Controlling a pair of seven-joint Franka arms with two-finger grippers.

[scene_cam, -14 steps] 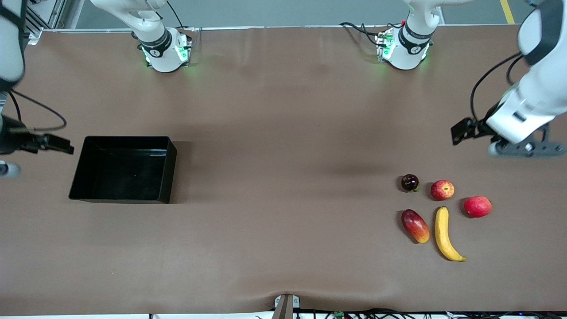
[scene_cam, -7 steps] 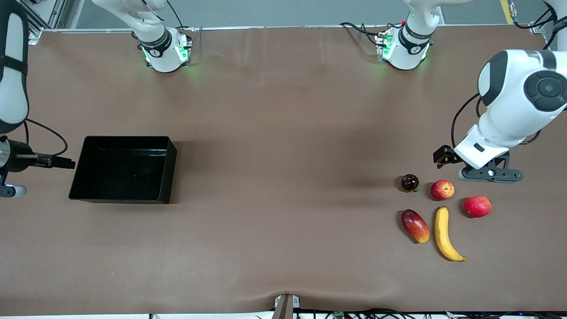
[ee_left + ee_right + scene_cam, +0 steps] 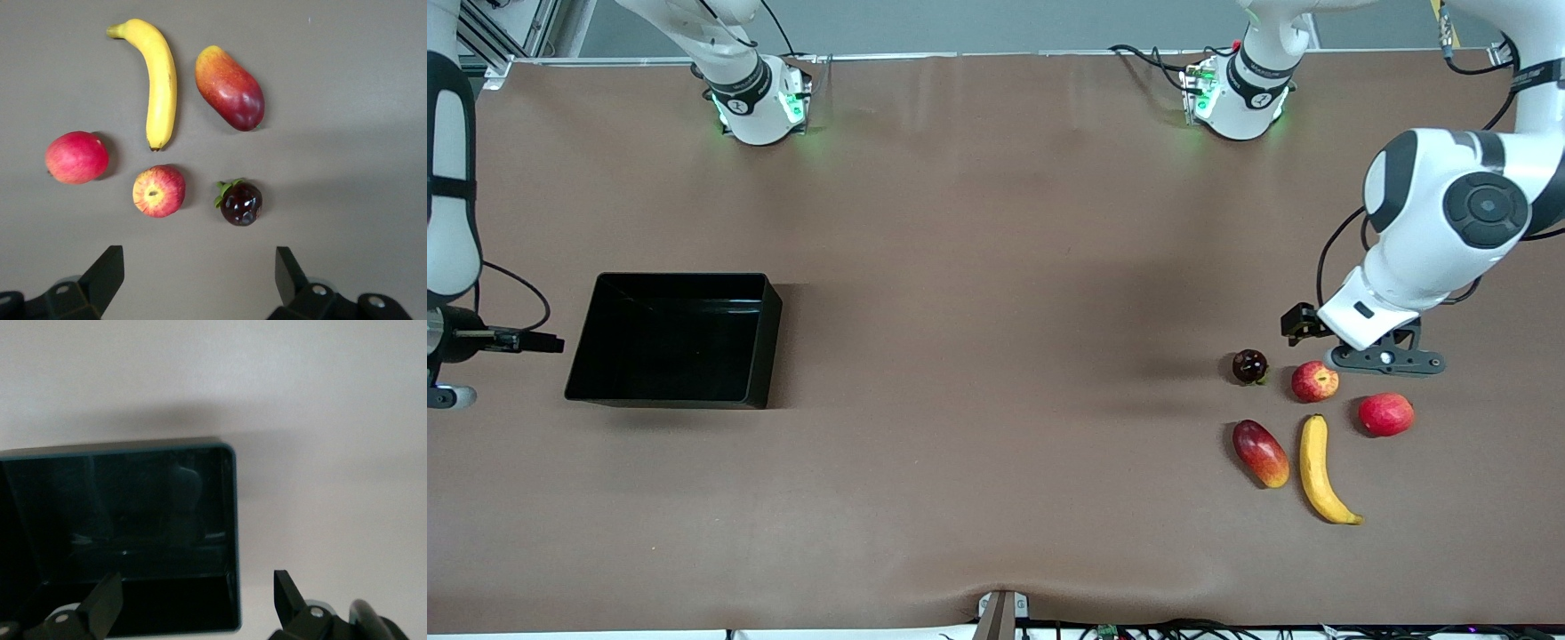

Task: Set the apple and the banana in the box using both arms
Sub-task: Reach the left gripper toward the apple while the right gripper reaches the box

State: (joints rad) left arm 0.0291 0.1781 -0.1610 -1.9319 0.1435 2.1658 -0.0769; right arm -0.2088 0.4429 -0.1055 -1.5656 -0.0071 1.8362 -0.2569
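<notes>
The apple, small and red with yellow streaks, lies on the brown table among other fruits. The long yellow banana lies just nearer the front camera than the apple. The black box stands empty toward the right arm's end of the table. My left gripper hangs open over bare table right beside the apple, with nothing between its fingers. My right gripper is open and empty, up in the air by the box's end wall.
A plain red fruit lies beside the apple toward the left arm's end. A dark maroon fruit sits on the apple's box-ward side. A red-and-yellow mango-like fruit lies beside the banana. The box's upright walls rise from the table.
The left arm has swung in and come down to the fruits, ending beside the apple. The right arm has moved and come well down by the box. Both grippers stay open.
</notes>
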